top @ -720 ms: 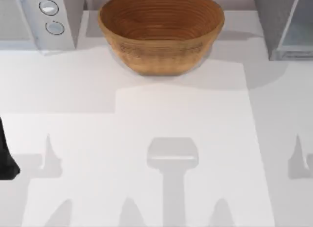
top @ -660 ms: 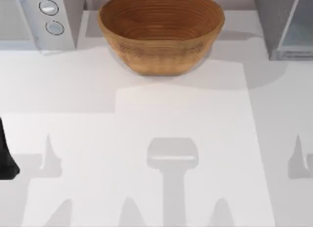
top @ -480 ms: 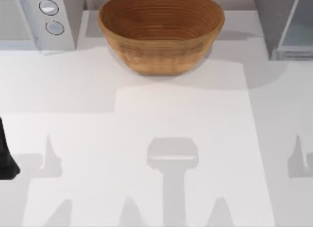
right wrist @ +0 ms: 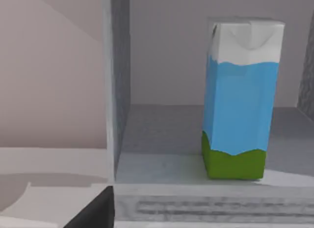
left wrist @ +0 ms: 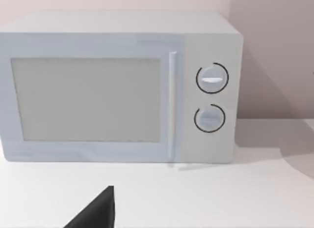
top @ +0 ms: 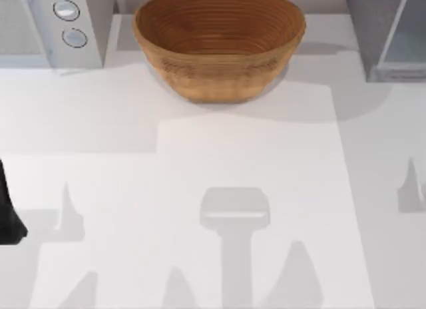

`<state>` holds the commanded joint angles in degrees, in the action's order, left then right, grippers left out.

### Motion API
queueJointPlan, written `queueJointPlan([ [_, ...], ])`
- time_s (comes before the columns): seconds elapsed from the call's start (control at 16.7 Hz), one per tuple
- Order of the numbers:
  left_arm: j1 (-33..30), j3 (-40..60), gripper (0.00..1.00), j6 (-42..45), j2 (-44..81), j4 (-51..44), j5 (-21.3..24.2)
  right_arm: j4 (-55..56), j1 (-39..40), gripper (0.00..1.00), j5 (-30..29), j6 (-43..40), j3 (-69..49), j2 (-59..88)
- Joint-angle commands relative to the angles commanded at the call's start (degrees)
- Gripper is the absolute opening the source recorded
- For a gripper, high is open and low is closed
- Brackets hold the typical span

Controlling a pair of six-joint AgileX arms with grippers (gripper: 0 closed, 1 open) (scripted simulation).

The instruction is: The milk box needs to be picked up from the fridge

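The milk box [right wrist: 243, 98] stands upright inside the fridge [right wrist: 117, 90], at the right of the right wrist view, and could tip if bumped; I cannot tell how wide the right hand is

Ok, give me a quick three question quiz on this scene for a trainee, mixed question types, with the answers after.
1. True or false: the milk box stands upright inside the fridge.
2. Which stands between the microwave and the fridge in the top view? A) wicker bowl B) kettle C) plate
3. Fill in: the band at the milk box's base is ____.

Key: 1 true; 2 A; 3 green.
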<state>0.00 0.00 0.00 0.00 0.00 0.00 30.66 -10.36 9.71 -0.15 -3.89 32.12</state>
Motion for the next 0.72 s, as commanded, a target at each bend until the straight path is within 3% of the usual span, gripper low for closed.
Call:
queueJointPlan([
  [0.42,0.0,0.0,1.0,0.0,0.0,0.0,0.0,33.4,-11.0,1.0,10.7,0.7,-2.9,40.4],
  [0.72,0.0,0.0,1.0,0.0,0.0,0.0,0.0,52.2,-17.1,1.0,16.7,1.1,-5.1,60.8],
])
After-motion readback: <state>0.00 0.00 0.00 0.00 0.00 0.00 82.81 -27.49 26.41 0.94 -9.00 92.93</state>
